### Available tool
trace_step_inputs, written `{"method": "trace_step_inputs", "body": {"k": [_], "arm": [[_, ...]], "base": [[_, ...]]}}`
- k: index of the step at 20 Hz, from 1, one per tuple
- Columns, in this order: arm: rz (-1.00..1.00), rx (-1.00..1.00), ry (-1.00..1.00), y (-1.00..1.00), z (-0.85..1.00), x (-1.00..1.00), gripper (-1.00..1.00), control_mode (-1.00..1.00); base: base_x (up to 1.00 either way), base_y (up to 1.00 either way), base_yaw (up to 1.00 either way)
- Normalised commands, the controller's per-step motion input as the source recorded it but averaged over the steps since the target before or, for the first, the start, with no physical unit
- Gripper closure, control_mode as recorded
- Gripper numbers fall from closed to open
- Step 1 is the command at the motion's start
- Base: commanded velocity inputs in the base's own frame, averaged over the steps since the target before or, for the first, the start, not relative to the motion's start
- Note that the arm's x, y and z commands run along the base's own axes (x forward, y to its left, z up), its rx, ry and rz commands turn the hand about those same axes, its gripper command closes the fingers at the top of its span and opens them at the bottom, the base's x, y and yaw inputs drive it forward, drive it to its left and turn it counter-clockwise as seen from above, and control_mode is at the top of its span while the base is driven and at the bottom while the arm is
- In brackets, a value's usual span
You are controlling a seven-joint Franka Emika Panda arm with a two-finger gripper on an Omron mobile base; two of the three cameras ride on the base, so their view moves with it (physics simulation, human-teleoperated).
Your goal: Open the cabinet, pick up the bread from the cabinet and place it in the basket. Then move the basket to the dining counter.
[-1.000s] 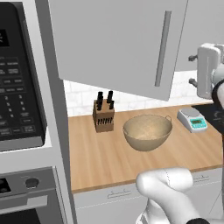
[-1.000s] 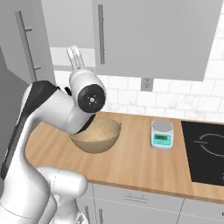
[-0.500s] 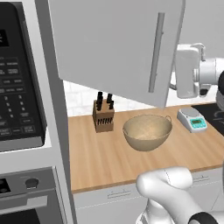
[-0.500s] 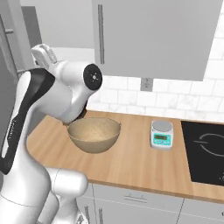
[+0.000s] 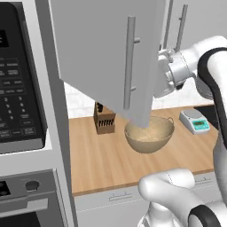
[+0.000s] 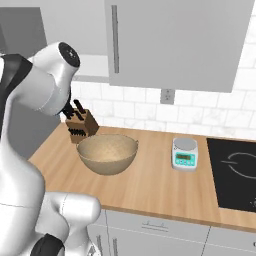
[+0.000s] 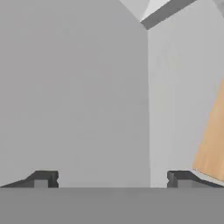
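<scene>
The cabinet's left door point(image 5: 106, 57) stands swung far out toward the left base camera, its long bar handle point(image 5: 130, 62) facing me. My wrist point(image 5: 170, 73) sits just behind the door's right edge, and the door hides the fingers there. In the hand view my gripper point(image 7: 111, 181) is open, fingertips point(image 7: 43, 179) wide apart, with nothing between them and flat grey panels close ahead. The other cabinet door point(image 6: 170, 40) is shut. The woven basket point(image 5: 148, 133) point(image 6: 106, 152) sits empty on the wooden worktop point(image 6: 150, 185). The bread is hidden. The dining counter is out of view.
A knife block point(image 5: 104, 119) point(image 6: 80, 122) stands behind the basket against the white tiles. A small kitchen scale point(image 6: 185, 152) point(image 5: 193, 120) sits to the right, then a black cooktop point(image 6: 235, 170). A microwave point(image 5: 20, 84) fills the left, over an oven.
The left cabinet door has swung much wider open. My hand has moved left and now sits behind the door's edge. The basket has not moved.
</scene>
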Motion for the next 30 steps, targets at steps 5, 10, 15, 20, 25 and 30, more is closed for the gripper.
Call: {"method": "trace_step_inputs", "body": {"k": [5, 10, 15, 20, 25, 30], "arm": [[0.06, -0.28, -0.15, 0.99, -0.02, -0.09, -1.00, -1.00], [-0.02, -0.02, -0.09, -0.38, -0.30, 0.11, -1.00, -1.00], [0.00, 0.01, -0.28, -1.00, -0.17, 0.02, -1.00, -1.00], [-0.04, -0.13, -0.39, -1.00, 0.00, 0.02, -1.00, -1.00], [-0.15, -0.13, -0.24, -0.99, 0.06, 0.29, -1.00, -1.00], [-0.21, -0.01, -0.06, -0.62, 0.02, 0.48, -1.00, -1.00]], "base": [[0.00, 0.00, 0.00], [0.00, 0.00, 0.00], [0.00, 0.00, 0.00], [0.00, 0.00, 0.00], [0.00, 0.00, 0.00], [0.00, 0.00, 0.00]]}}
